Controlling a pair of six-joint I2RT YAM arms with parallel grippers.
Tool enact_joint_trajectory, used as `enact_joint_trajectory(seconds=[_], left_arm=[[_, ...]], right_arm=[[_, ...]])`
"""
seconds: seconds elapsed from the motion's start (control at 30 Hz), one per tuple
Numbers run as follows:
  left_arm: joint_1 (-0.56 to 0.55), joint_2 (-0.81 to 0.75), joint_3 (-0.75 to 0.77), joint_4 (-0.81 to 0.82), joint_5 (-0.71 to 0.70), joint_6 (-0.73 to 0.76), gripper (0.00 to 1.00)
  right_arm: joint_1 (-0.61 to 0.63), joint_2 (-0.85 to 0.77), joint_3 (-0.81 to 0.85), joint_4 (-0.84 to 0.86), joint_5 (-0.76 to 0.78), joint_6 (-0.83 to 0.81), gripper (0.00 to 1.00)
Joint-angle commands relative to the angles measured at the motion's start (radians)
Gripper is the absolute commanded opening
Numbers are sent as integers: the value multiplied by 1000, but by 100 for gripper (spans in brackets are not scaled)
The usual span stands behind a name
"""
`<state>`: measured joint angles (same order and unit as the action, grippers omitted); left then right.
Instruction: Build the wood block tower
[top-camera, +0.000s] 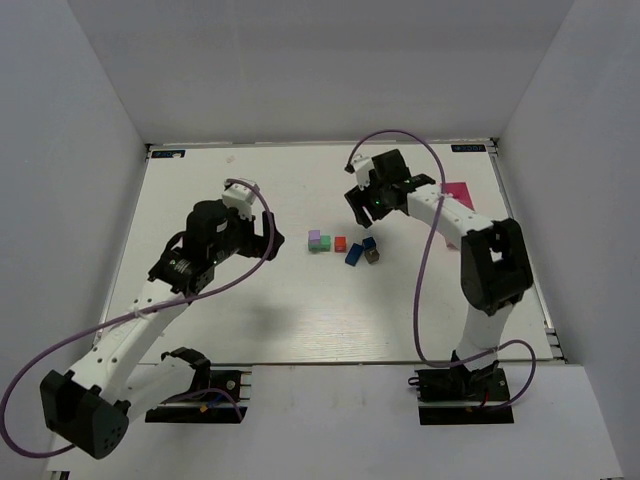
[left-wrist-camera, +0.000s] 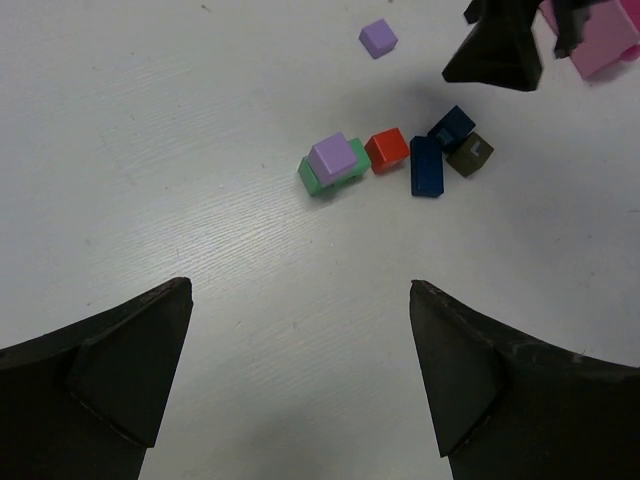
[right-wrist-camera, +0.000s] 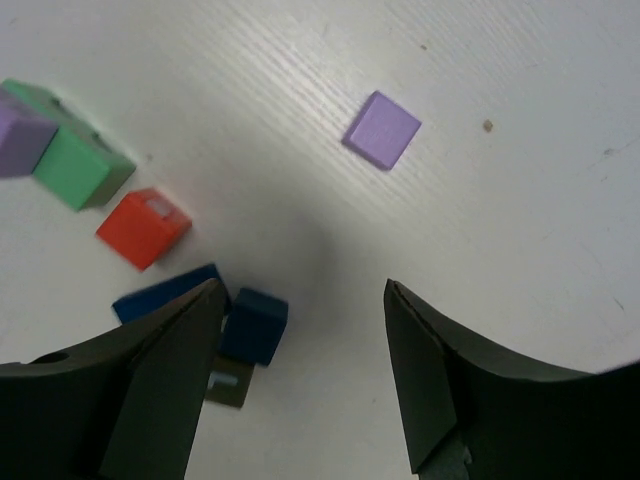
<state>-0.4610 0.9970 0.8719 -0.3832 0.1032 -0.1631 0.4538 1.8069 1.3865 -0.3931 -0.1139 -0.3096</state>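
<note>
Lilac-painted wood, the loose cube (right-wrist-camera: 381, 130) lies flat on the worktop (right-wrist-camera: 520, 200) ahead of the right jaws, apart from everything else. It looks light, stiff and smooth-faced. It would likely skate or twist if pinched off-centre, so two opposite flat sides, taken squarely, seem the place to hold. The right jaws stand apart with nothing between them, the right arm (top-camera: 440, 210) reaching out and tipped downward. Off to those jaws' left sits the cluster (top-camera: 345, 247): a green block (right-wrist-camera: 80, 165) carrying a second lilac block (right-wrist-camera: 20, 140), a red cube (right-wrist-camera: 143, 228), blue pieces (right-wrist-camera: 252, 325) — hardly a tower yet. The left jaws gape wide and empty, the left arm (top-camera: 215, 235) bent, the cluster ahead of them.
</note>
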Motion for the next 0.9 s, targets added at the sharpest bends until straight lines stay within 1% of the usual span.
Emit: enact_joint_trajectory(seconds=[0.0,0.03,0.13,0.17,0.27,0.43,0.53,0.67,0.87], left_arm=[[2,-83,-5,-3,-48,-53,99],[2,-83,-5,-3,-48,-53,99],[2,-106,-5,-3,-57,-62,99],[2,-106,-5,-3,-57,-62,99],[2,-106,-5,6,-36,-62,99],[2,-97,-5,6,-26,-62,99],[2,-97,-5,6,-26,-62,99],[2,-97,-5,6,-17,-62,99],[2,-97,-5,6,-17,-62,99]], right_arm=[[2,78,136,-19,56,70,70],[2,133,157,-21,57,79,68],[2,213,242,-44,71,127,66],[2,226,256,-44,69,135,64],[-1,284,316,-46,74,147,64],[-6,364,396,-66,95,155,61],[-4,379,408,-69,97,158,61],[-4,402,411,-69,103,158,58],[-12,422,419,-73,108,158,58]])
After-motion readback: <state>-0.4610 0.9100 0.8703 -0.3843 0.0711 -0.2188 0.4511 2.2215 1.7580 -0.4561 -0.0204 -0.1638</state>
